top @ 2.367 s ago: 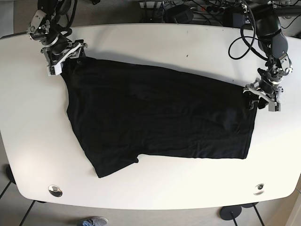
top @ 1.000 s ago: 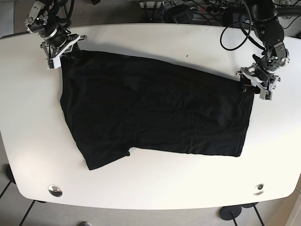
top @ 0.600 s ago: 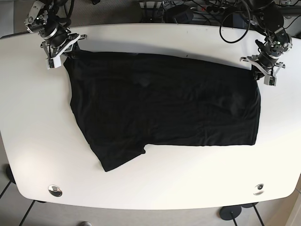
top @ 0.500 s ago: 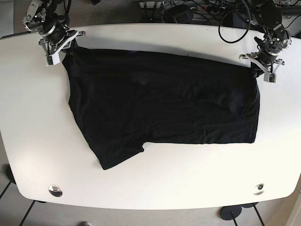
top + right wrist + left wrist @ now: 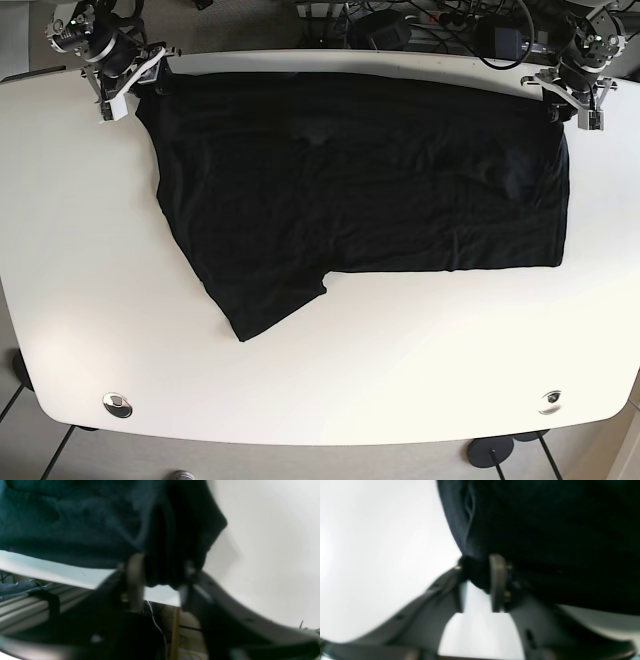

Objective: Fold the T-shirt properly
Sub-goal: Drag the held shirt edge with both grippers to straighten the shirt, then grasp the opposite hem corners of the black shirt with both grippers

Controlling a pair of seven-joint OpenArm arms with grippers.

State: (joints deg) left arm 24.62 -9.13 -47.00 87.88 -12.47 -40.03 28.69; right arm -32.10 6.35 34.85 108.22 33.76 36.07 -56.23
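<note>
Where each end effector is, T-shirt corners: left end effector, right end effector

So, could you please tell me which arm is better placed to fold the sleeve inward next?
The right gripper: it is at the T-shirt corner nearer the sleeve; the left gripper is at the opposite corner.

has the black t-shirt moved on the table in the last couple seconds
Yes. The T-shirt has slid toward the table's far edge, away from the near-edge metal discs.

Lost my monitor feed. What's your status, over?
Left gripper and right gripper both partly open around T-shirt corners at table's far edge. Shirt flat, one sleeve sticking out near side. Nothing in the way.
</note>
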